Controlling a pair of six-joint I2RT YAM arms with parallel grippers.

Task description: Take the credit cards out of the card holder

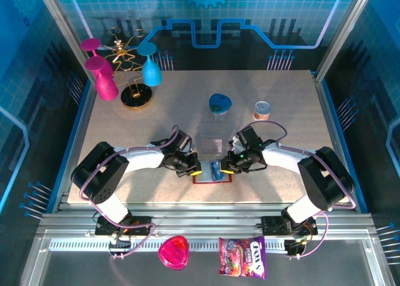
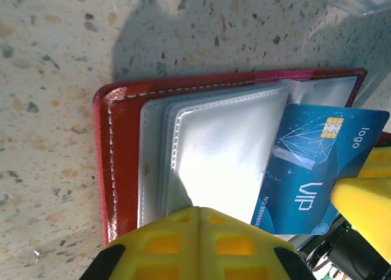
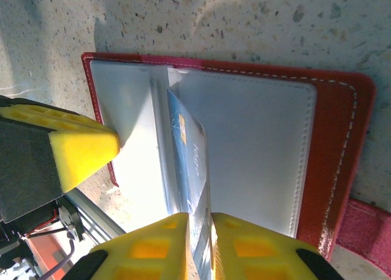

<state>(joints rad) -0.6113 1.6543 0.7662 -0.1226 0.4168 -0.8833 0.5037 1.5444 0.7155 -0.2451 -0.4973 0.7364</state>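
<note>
Lying nearest, on the metal ledge in front of the arm bases, are a pink heart-shaped dish (image 1: 173,251) and, near its right, a colourful candy bag (image 1: 242,257). Past the bases, on the speckled table (image 1: 281,136), the dark red card holder (image 2: 116,164) lies opened flat between the two grippers, pale pockets facing up. The left gripper (image 2: 198,222) is clenched with nothing between its yellow fingers, its tips pressing down on the pocket leaves at the holder's left half. The right gripper (image 3: 197,231) is part open around the blue credit card (image 2: 317,164), whose thin edge stands between its two yellow fingers. This card, printed VIP with a gold chip, sits tilted, one end tucked among the pocket leaves and the rest sticking out. Just beyond the holder lies a clear plastic tray (image 1: 211,144). Farther back sit a blue dish (image 1: 219,103) and a small cup (image 1: 262,110) to its right. At the far left, a gold rack (image 1: 136,95) carries two pink glasses (image 1: 103,77) and a blue glass (image 1: 150,70).
</note>
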